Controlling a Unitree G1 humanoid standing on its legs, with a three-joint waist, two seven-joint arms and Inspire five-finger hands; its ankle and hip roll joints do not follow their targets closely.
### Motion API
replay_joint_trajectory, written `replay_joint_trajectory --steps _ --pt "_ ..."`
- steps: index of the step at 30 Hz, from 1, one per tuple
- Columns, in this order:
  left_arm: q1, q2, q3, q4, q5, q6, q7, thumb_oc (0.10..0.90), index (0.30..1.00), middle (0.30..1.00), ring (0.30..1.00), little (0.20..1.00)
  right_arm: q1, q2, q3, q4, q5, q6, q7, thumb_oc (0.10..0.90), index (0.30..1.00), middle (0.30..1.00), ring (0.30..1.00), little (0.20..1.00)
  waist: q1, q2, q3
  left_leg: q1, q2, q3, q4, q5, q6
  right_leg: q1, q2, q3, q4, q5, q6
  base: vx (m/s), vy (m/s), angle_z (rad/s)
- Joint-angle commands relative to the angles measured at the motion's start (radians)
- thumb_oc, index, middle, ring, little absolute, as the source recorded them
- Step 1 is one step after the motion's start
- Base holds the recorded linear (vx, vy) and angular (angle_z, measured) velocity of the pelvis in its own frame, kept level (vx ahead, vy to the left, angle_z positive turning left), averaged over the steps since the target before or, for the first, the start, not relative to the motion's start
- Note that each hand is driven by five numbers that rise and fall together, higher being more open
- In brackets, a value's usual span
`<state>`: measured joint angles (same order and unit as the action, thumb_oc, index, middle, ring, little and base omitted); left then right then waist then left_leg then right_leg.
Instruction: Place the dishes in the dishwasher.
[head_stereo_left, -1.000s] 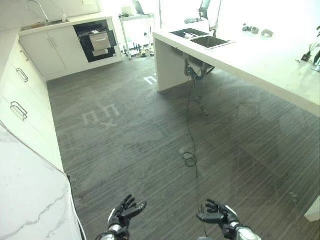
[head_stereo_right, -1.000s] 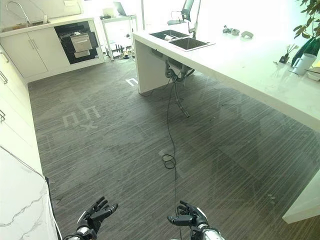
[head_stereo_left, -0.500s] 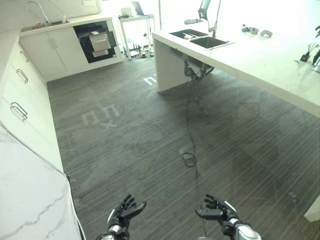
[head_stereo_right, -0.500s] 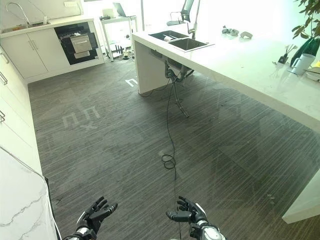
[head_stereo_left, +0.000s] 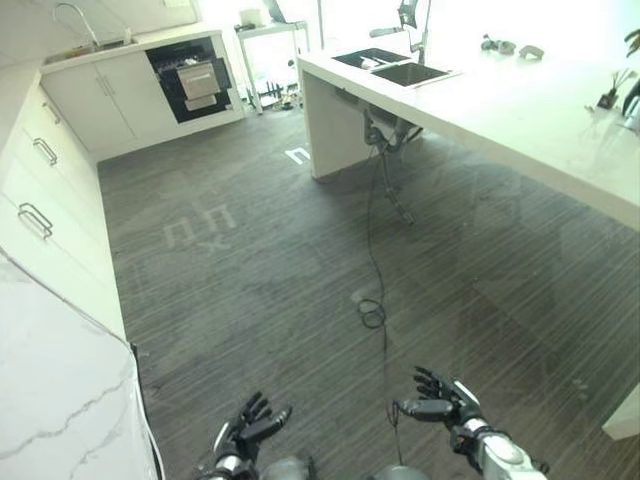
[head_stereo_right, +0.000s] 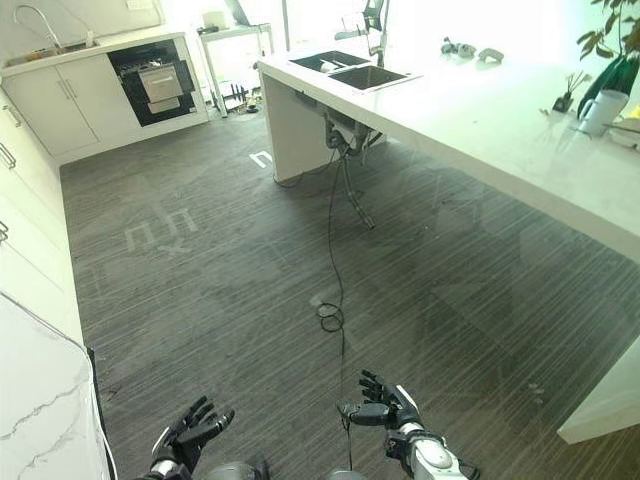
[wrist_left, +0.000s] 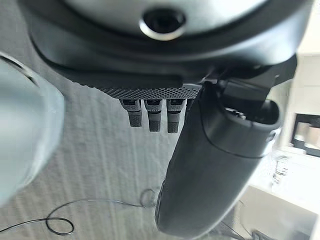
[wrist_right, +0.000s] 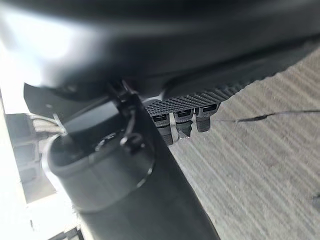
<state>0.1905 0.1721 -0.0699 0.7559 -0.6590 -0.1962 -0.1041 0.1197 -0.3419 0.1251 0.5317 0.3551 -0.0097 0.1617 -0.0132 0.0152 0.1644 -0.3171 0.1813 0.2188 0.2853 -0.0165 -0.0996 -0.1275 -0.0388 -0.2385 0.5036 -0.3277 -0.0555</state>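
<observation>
Left hand (head_stereo_left: 245, 432), right hand (head_stereo_left: 440, 398) spread; floor (head_stereo_left: 260, 270) between counters.

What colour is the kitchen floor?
Dark grey with fine lighter streaks, like wood grain; the floor shows best in the right eye view.

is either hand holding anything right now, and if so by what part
Nothing is held. The left hand and right hand both hang open over the floor, fingers spread and empty.

Dark left hand (head_stereo_left: 245, 430), dark right hand (head_stereo_left: 440, 405) with white strip on its back; silver-grey right forearm.
</observation>
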Motion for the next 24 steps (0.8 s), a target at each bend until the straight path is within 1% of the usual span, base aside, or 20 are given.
replay_joint_trajectory --steps 1,2,4,5,7,8,10,11,12,13,15,16,17,18,19,20,21,22,23,24 --pt "-0.005 0.028 0.027 -0.03 0.007 -0.085 -0.033 0.8 0.9 0.9 0.9 0.9 0.0 -0.016 -0.011 -0.131 -0.002 -0.083 0.029 0.8 0.9 0.9 0.9 0.9 0.033 0.004 -0.009 -0.032 0.001 -0.089 0.015 0.077 -0.017 0.231 0.04 0.116 -0.204 0.043 0.106 0.52 0.274 -0.14" --pt "0.002 0.023 0.036 -0.019 0.014 -0.091 -0.042 0.8 0.9 0.9 0.9 0.9 -0.003 -0.02 -0.006 -0.129 0.0 -0.083 0.029 0.8 0.9 0.9 0.9 0.9 0.037 0.002 -0.011 -0.039 0.008 -0.086 0.015 0.046 -0.012 0.242 0.034 0.119 -0.204 0.032 0.108 0.3 0.179 -0.43" --pt "-0.005 0.018 0.042 0.0 0.014 -0.093 -0.038 0.8 0.9 0.9 0.9 0.9 0.001 -0.019 -0.004 -0.128 -0.006 -0.082 0.04 0.8 0.9 0.9 0.9 0.9 0.029 -0.001 -0.023 -0.019 0.014 -0.04 0.015 0.023 0.001 0.264 0.016 0.114 -0.204 0.026 0.119 0.33 0.196 -0.63" --pt "-0.014 0.021 0.041 0.007 0.018 -0.085 -0.031 0.8 0.9 0.9 0.9 0.9 0.009 -0.015 -0.003 -0.131 -0.007 -0.081 0.046 0.8 0.9 0.9 0.9 0.9 0.027 -0.005 -0.032 -0.006 0.005 -0.027 0.015 0.007 0.014 0.277 0.005 0.115 -0.204 0.021 0.127 0.35 0.192 -0.45" --pt "-0.024 0.03 0.037 0.02 0.034 -0.084 -0.03 0.8 0.9 0.9 0.9 0.9 0.017 -0.002 0.0 -0.128 -0.004 -0.082 0.047 0.8 0.9 0.9 0.9 0.9 0.03 -0.008 -0.046 0.01 -0.025 -0.035 0.015 -0.02 0.039 0.3 -0.006 0.123 -0.204 0.023 0.138 0.34 0.17 -0.16" --pt "-0.033 0.037 0.031 0.027 0.045 -0.083 -0.029 0.8 0.9 0.9 0.9 0.9 0.017 0.009 0.004 -0.123 -0.004 -0.083 0.041 0.8 0.9 0.9 0.9 0.9 0.03 -0.014 -0.055 0.019 -0.047 -0.04 0.015 -0.037 0.056 0.31 -0.016 0.121 -0.204 0.051 0.149 0.37 0.178 -0.05" --pt "-0.057 0.052 0.024 0.039 0.047 -0.073 -0.029 0.8 0.9 0.9 0.9 0.9 0.014 0.028 0.011 -0.124 -0.001 -0.08 0.025 0.8 0.9 0.9 0.9 0.9 0.018 -0.031 -0.063 0.053 -0.094 -0.056 0.015 -0.065 0.088 0.315 -0.046 0.104 -0.204 0.187 0.192 0.34 0.16 0.02" --pt "-0.067 0.057 0.015 0.042 0.047 -0.073 -0.027 0.8 0.9 0.9 0.9 0.9 0.008 0.034 0.016 -0.127 0.005 -0.077 0.014 0.8 0.9 0.9 0.9 0.9 0.01 -0.028 -0.067 0.069 -0.106 -0.071 0.015 -0.077 0.098 0.311 -0.049 0.097 -0.204 0.259 0.208 0.32 0.162 0.2" --pt "-0.078 0.06 0.006 0.044 0.05 -0.071 -0.023 0.8 0.9 0.9 0.9 0.9 0.0 0.042 0.02 -0.122 0.013 -0.079 0.004 0.8 0.9 0.9 0.9 0.9 0.003 -0.021 -0.068 0.085 -0.114 -0.081 0.015 -0.086 0.106 0.319 -0.046 0.089 -0.204 0.312 0.215 0.32 0.172 0.41" --pt "-0.088 0.064 -0.004 0.045 0.053 -0.067 -0.021 0.8 0.9 0.9 0.9 0.9 -0.006 0.049 0.021 -0.118 0.021 -0.081 -0.003 0.8 0.9 0.9 0.9 0.9 0.0 -0.018 -0.071 0.093 -0.125 -0.085 0.015 -0.092 0.114 0.316 -0.046 0.087 -0.177 0.348 0.22 0.28 0.165 0.51" --pt "-0.1 0.071 -0.016 0.047 0.063 -0.063 -0.022 0.8 0.9 0.9 0.9 0.9 -0.015 0.064 0.023 -0.111 0.025 -0.088 -0.014 0.8 0.9 0.9 0.9 0.9 0.002 -0.01 -0.077 0.106 -0.139 -0.079 0.015 -0.105 0.129 0.3 -0.047 0.079 -0.046 0.397 0.225 0.23 0.174 0.59" --pt "-0.107 0.072 -0.025 0.045 0.073 -0.057 -0.018 0.8 0.9 0.9 0.9 0.9 -0.017 0.074 0.026 -0.107 0.019 -0.092 -0.02 0.8 0.9 0.9 0.9 0.9 0.001 0.002 -0.078 0.119 -0.143 -0.078 0.015 -0.116 0.138 0.274 -0.053 0.076 0.067 0.443 0.23 0.27 0.239 0.49" --pt "-0.113 0.075 -0.031 0.044 0.088 -0.051 -0.016 0.8 0.9 0.9 0.9 0.9 -0.016 0.082 0.028 -0.108 0.012 -0.091 -0.027 0.8 0.9 0.9 0.9 0.9 0.0 0.012 -0.077 0.136 -0.151 -0.073 0.015 -0.13 0.15 0.225 -0.065 0.086 0.209 0.47 0.235 0.25 0.262 0.31" --pt "-0.115 0.076 -0.036 0.043 0.089 -0.048 -0.013 0.8 0.9 0.9 0.9 0.9 -0.015 0.081 0.034 -0.105 0.012 -0.093 -0.03 0.8 0.9 0.9 0.9 0.9 -0.005 0.032 -0.074 0.149 -0.141 -0.079 0.015 -0.137 0.154 0.176 -0.065 0.077 0.32 0.473 0.226 0.24 0.254 0.31" --pt "-0.117 0.075 -0.044 0.04 0.086 -0.046 0.003 0.8 0.9 0.9 0.9 0.9 -0.021 0.079 0.047 -0.099 0.008 -0.092 -0.03 0.8 0.9 0.9 0.9 0.9 -0.018 0.047 -0.066 0.171 -0.137 -0.086 0.015 -0.148 0.157 0.089 -0.067 0.069 0.397 0.468 0.208 0.21 0.165 0.16" --pt "-0.125 0.076 -0.058 0.036 0.088 -0.045 0.016 0.8 0.9 0.9 0.9 0.9 -0.029 0.077 0.059 -0.09 0.012 -0.097 -0.04 0.8 0.9 0.9 0.9 0.9 -0.026 0.043 -0.058 0.185 -0.152 -0.1 0.015 -0.152 0.161 0.035 -0.055 0.051 0.382 0.413 0.186 0.27 0.058 0.13" --pt "-0.132 0.08 -0.062 0.027 0.087 -0.038 0.018 0.8 0.9 0.9 0.9 0.9 -0.033 0.075 0.069 -0.091 0.022 -0.093 -0.047 0.8 0.9 0.9 0.9 0.9 -0.035 0.036 -0.056 0.194 -0.166 -0.115 0.015 -0.15 0.159 0.0 -0.019 0.026 0.286 0.391 0.178 0.32 -0.072 0.07" --pt "-0.133 0.086 -0.058 0.009 0.09 -0.026 0.018 0.8 0.9 0.9 0.9 0.9 -0.028 0.072 0.072 -0.101 0.027 -0.087 -0.048 0.8 0.9 0.9 0.9 0.9 -0.047 0.024 -0.049 0.213 -0.186 -0.135 0.015 -0.157 0.157 -0.021 -0.016 0.003 0.177 0.388 0.177 0.34 -0.136 0.27" --pt "-0.13 0.091 -0.049 -0.008 0.095 -0.014 0.018 0.8 0.9 0.9 0.9 0.9 -0.015 0.07 0.068 -0.109 0.026 -0.087 -0.044 0.8 0.9 0.9 0.9 0.9 -0.056 0.014 -0.042 0.231 -0.201 -0.147 0.015 -0.169 0.156 -0.035 -0.026 -0.011 0.085 0.396 0.176 0.37 -0.188 0.66" --pt "-0.122 0.097 -0.038 -0.021 0.099 -0.006 0.015 0.8 0.9 0.9 0.9 0.9 0.005 0.067 0.062 -0.113 0.028 -0.089 -0.035 0.8 0.9 0.9 0.9 0.9 -0.069 -0.001 -0.034 0.259 -0.221 -0.165 0.015 -0.19 0.154 -0.047 -0.043 -0.027 -0.049 0.413 0.177 0.34 -0.21 0.98"
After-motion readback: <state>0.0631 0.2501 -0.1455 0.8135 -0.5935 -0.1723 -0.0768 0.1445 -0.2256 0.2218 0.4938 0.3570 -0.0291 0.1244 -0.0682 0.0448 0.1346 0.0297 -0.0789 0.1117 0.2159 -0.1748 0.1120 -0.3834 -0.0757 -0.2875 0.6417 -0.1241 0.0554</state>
